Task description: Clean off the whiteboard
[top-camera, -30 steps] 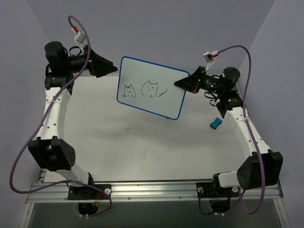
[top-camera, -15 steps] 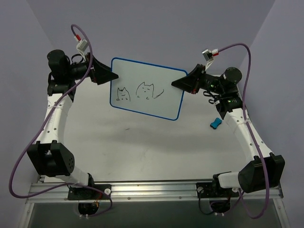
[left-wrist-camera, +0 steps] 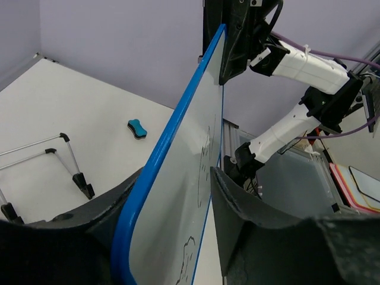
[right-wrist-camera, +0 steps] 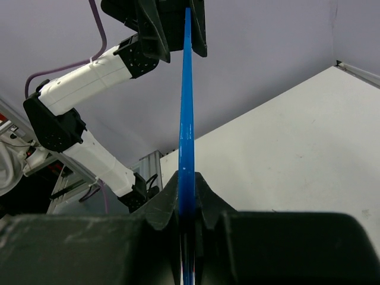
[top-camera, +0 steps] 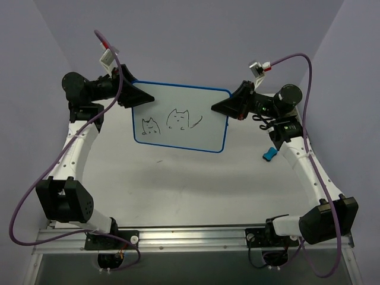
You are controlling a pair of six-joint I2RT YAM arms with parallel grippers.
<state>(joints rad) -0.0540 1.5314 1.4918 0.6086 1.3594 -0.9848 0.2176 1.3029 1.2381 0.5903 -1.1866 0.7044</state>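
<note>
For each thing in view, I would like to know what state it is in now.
whiteboard, held up off the table, cat doodles unerased
right claw, shut on the whiteboard's edge
left claw, open, one finger each side of the whiteboard
eraser, lying on the table, untouched

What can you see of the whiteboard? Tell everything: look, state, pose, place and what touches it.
The whiteboard is a thin white rectangle with a blue rim and rounded corners; two black cat doodles are on its face, not yet erased. It is held on edge above the table. The right tool is clamped on its right edge; the left tool straddles its left edge, jaws apart.
</note>
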